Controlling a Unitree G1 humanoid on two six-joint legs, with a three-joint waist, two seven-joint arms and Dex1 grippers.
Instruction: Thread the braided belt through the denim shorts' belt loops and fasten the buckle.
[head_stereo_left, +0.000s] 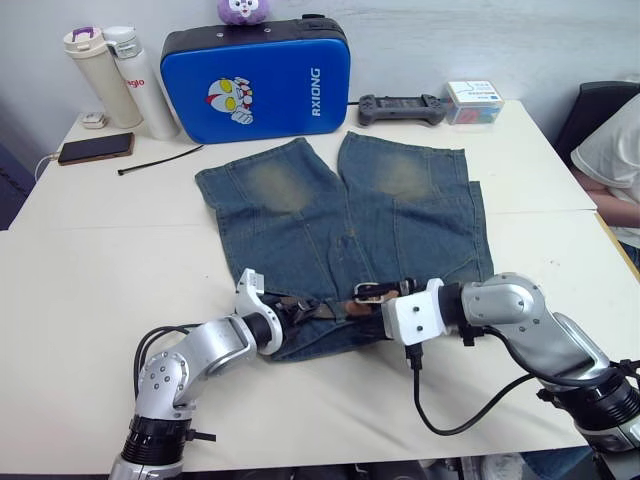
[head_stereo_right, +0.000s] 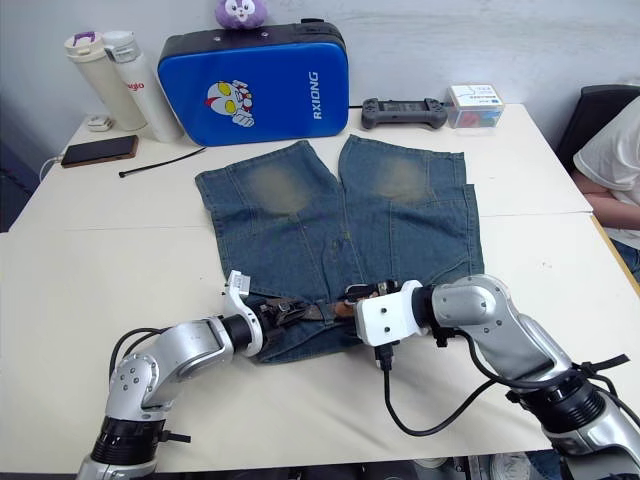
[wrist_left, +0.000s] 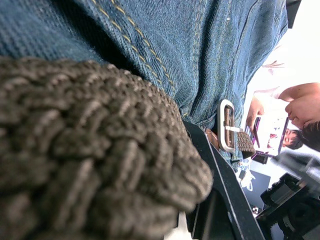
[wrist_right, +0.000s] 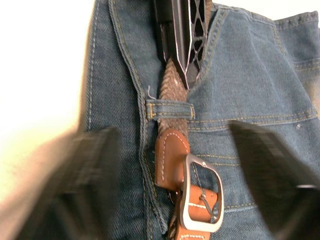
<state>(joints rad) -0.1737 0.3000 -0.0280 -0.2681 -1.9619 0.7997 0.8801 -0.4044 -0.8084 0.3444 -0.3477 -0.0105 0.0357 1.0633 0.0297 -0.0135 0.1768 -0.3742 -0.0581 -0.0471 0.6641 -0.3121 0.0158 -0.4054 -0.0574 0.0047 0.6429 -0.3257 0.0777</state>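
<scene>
**Both grippers at the waistband, belt threaded but not yet buckled**

Between the two grippers, along the near waistband of the denim shorts (head_stereo_left: 340, 225), lies the braided belt (wrist_right: 172, 100). The left gripper (head_stereo_left: 296, 311) is clamped on the belt's woven strap, its dark fingers (wrist_right: 182, 30) pinching it just past a belt loop (wrist_right: 169, 109). The right gripper (head_stereo_left: 392, 292) stands with its fingers spread wide to either side of the buckle (wrist_right: 201, 192), touching neither side of it; the tan leather end stops short of the silver frame. Beyond the shorts stand a blue case (head_stereo_left: 255, 80), a phone (head_stereo_left: 95, 149) and a black cable tie (head_stereo_left: 160, 160).
</scene>
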